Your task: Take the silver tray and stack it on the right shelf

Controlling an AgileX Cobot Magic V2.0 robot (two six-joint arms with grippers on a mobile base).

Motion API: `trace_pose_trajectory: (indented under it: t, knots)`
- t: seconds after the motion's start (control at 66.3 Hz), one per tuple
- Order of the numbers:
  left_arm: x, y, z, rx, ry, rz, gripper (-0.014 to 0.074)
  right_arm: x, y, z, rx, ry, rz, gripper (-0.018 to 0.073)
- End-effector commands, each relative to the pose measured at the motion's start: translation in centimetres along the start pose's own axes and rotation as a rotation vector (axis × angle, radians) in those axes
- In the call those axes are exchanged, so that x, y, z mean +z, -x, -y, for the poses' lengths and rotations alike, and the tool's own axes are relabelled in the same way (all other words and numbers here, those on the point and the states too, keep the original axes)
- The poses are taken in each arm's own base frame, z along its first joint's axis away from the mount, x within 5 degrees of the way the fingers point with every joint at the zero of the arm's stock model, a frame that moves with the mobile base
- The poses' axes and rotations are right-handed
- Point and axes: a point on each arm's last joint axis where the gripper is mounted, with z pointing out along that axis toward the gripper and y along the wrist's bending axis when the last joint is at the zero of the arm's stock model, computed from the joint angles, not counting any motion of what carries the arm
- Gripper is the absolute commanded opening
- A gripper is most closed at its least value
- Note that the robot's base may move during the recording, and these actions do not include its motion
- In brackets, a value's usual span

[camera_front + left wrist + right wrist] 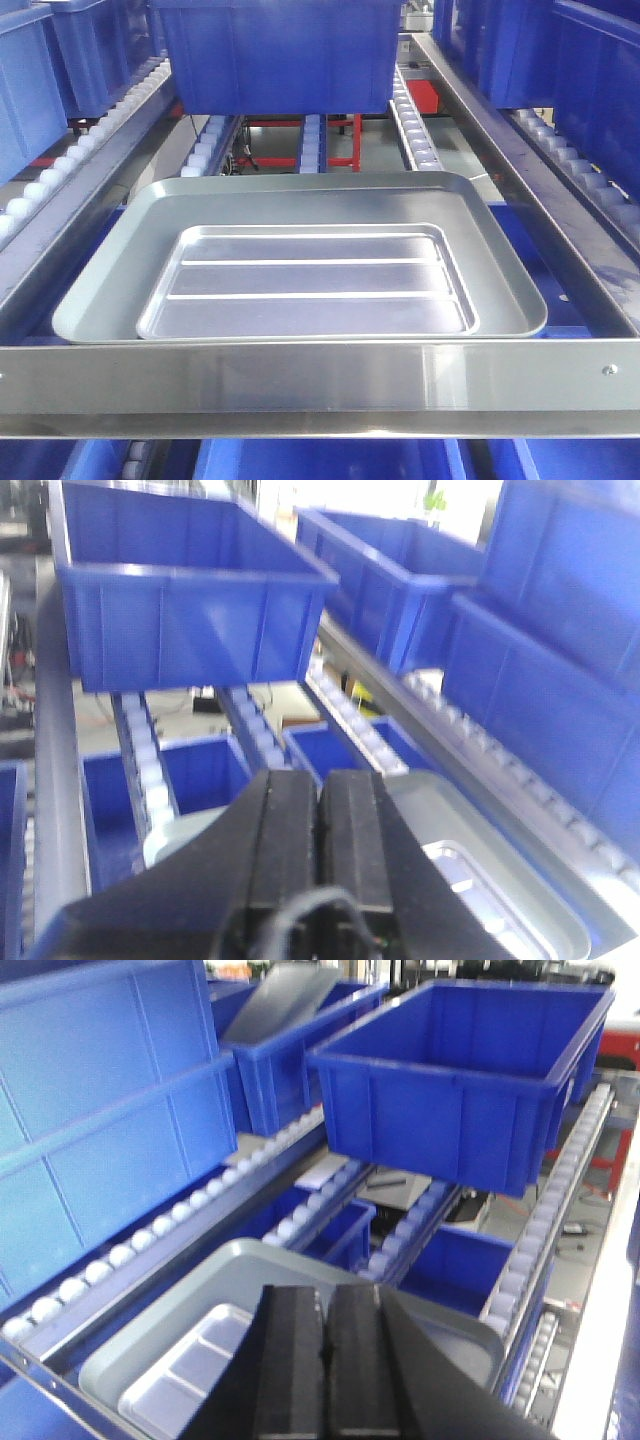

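Observation:
The silver tray (pixel 310 280), its floor shiny with two raised ribs and its sloping walls dull grey, lies on the sloped roller shelf, just behind its flat steel front crossbar (pixel 320 375). No gripper shows in the front view. In the left wrist view my left gripper (pixel 320 780) is shut and empty short of the silver tray; the silver tray's corner (pixel 465 875) shows to its right. In the right wrist view my right gripper (pixel 325 1295) is shut and empty short of the silver tray, with the tray's floor (pixel 195 1375) lower left.
A big blue bin (pixel 275 55) sits on the rollers behind the tray. More blue bins (pixel 100 1120) stand on neighbouring racks and below the shelf (pixel 200 770). Steel side rails (pixel 520 160) and roller lanes (pixel 415 135) flank the tray.

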Motion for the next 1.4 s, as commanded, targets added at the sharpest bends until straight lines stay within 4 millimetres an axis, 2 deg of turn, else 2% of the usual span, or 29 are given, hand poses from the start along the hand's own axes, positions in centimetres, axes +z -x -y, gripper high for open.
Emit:
trace_pose_trajectory:
  t: [0.0,0.392,0.513,0.588,0.724,0.905,1.01,1.146,1.387]
  knots:
    - [-0.2,1.8,0.4,0.006,-0.042,0.116,-0.009,-0.4,1.6,-0.3,-0.025,0.036,0.096,0.0049]
    - [-0.2,1.8,0.4,0.008,-0.042,0.117,-0.009,-0.4,1.5,-0.3,-0.025,0.036,0.095,0.0049]
    - [-0.2,1.8,0.4,0.008,-0.042,0.117,-0.009,-1.0,1.2,-0.1,-0.008,0.02,0.106,0.0049]
    - [-0.2,1.8,0.4,0.008,-0.042,0.117,-0.009,-1.8,0.0,0.4,-0.02,-0.032,0.112,0.0049]
    - [-0.2,1.8,0.4,0.008,-0.042,0.117,-0.009,-3.6,-3.4,1.6,-0.171,-0.222,0.133,0.0049]
    - [-0.2,1.8,0.4,0.008,-0.042,0.117,-0.009,-5.2,-7.8,2.8,-0.137,-0.465,0.194,0.0049]
    - [-0.2,1.8,0.4,0.008,-0.042,0.117,-0.009,-5.9,-9.3,2.8,-0.113,-0.502,0.232,0.0049]
    - [-0.2,1.8,0.4,0.008,-0.043,0.117,-0.009,-5.5,-11.7,3.1,-0.066,-0.501,0.205,0.0049]
    - [-0.2,1.8,0.4,0.008,-0.042,0.115,-0.009,-5.4,-11.9,3.2,-0.064,-0.501,0.2,0.0049]
